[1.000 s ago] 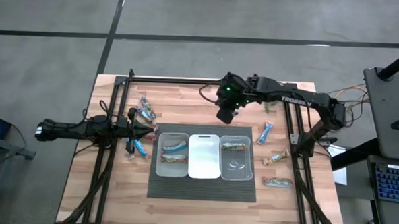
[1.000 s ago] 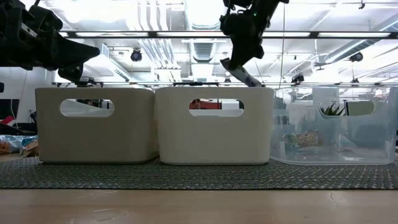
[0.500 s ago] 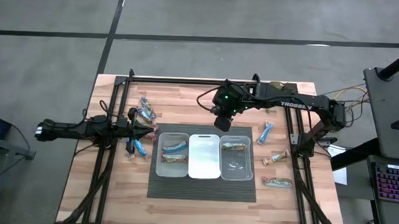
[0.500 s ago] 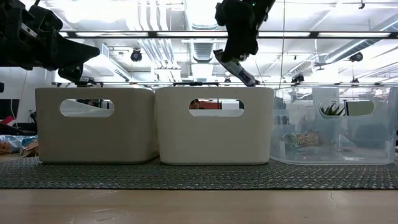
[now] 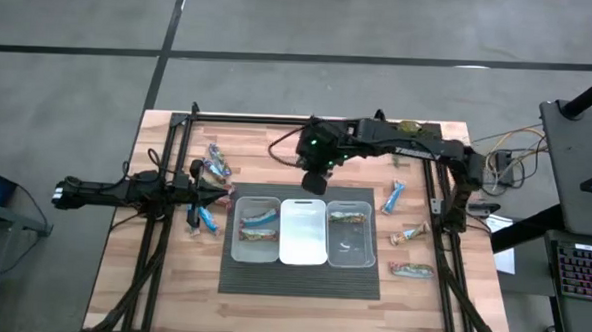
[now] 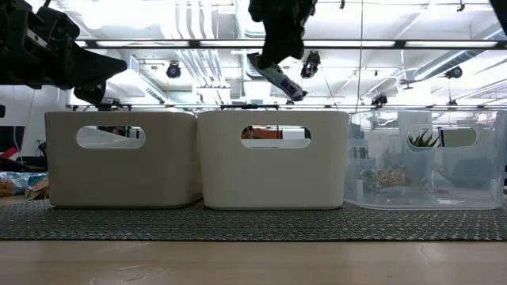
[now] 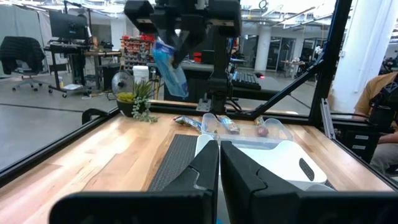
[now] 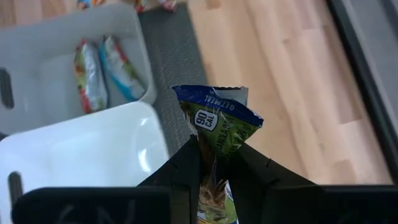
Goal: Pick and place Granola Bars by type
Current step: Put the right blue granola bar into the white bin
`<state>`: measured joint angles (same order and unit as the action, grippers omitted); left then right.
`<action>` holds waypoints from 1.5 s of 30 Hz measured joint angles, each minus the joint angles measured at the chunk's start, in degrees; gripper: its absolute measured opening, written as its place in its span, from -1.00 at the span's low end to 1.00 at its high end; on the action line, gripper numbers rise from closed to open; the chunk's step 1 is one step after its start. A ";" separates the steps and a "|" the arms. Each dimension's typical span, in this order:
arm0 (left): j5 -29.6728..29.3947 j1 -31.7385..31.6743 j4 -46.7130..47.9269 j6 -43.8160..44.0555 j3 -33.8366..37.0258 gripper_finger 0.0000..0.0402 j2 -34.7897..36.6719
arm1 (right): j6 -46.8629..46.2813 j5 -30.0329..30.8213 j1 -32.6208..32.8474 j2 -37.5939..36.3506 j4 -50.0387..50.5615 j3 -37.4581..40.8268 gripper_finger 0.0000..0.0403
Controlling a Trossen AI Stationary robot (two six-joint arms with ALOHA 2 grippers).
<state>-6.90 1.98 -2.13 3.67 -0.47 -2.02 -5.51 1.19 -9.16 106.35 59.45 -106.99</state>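
A pale wooden bench (image 5: 277,145) stands on grey concrete, lit by ceiling strip lights. The right pincer (image 5: 315,177), clamped on a blue granola bar (image 6: 275,77), has slid toward nine o'clock since a moment ago, above the middle bin (image 5: 303,229). The bar's long axis tilts, upper end toward ten o'clock. The left pincer (image 5: 207,195) rests together.
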 joint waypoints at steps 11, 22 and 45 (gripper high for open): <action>0.00 0.00 0.00 -0.01 0.00 -1.00 0.00 | -0.41 -2.86 6.18 10.34 8.19 -9.89 -0.71; -0.02 0.00 0.00 0.00 0.02 -1.00 0.00 | -1.55 -7.30 9.44 15.60 10.76 -10.00 -0.71; 0.00 0.00 0.00 -0.01 0.00 -1.00 0.00 | 1.65 -7.26 9.63 20.57 8.71 -9.86 -0.71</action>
<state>-6.90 1.98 -2.13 3.66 -0.47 -2.02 -3.86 -6.07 0.47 126.93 68.16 -116.86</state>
